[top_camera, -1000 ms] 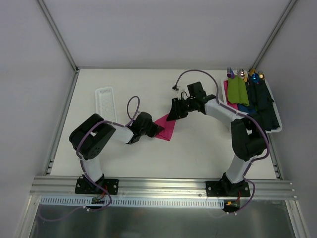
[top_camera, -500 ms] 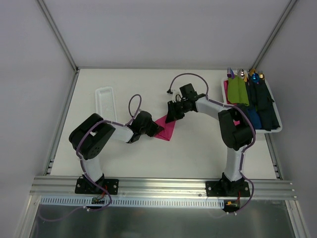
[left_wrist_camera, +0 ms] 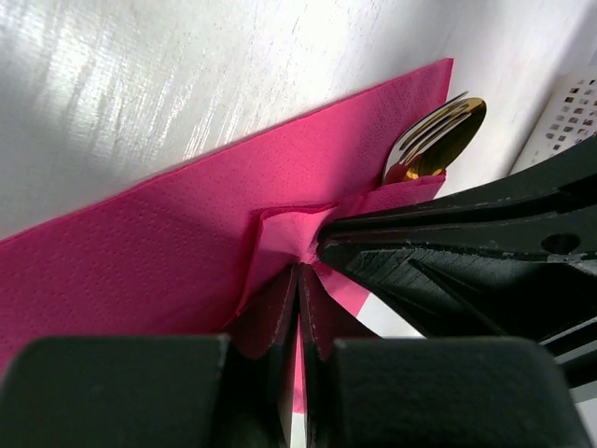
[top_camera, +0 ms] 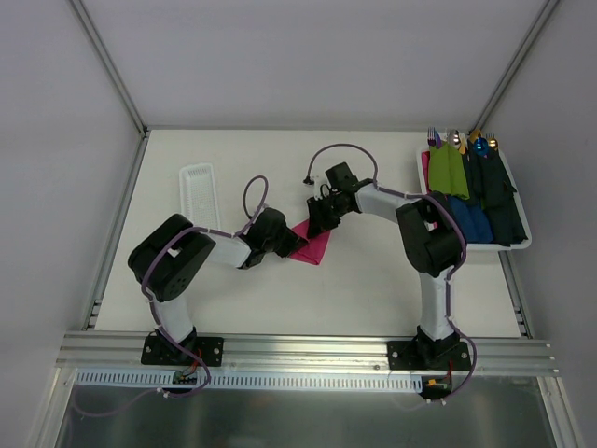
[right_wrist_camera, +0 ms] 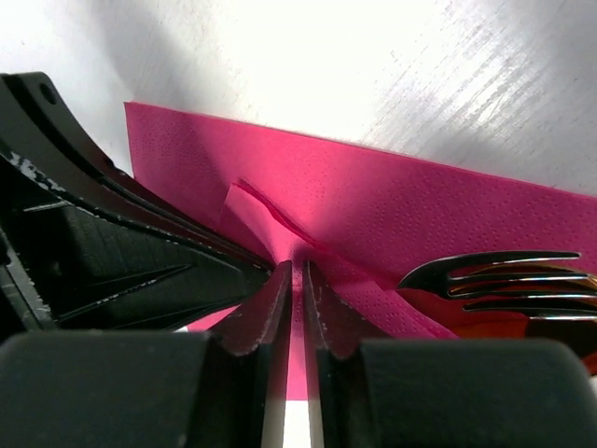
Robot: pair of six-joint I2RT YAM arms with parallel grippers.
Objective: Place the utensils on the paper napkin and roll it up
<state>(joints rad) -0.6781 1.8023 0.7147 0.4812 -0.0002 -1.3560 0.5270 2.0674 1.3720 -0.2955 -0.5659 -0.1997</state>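
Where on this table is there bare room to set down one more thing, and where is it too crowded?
Free: the far strip of table between the white basket and the full tray; also the near strip before the pink napkin. Crowded: the middle, where left claw and right claw pinch it.

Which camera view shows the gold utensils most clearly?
Left wrist: the gold utensils poke out of the paper napkin, brightly lit. Right wrist shows only dark fork tines; the top view shows only tiny gold ones in the tray.
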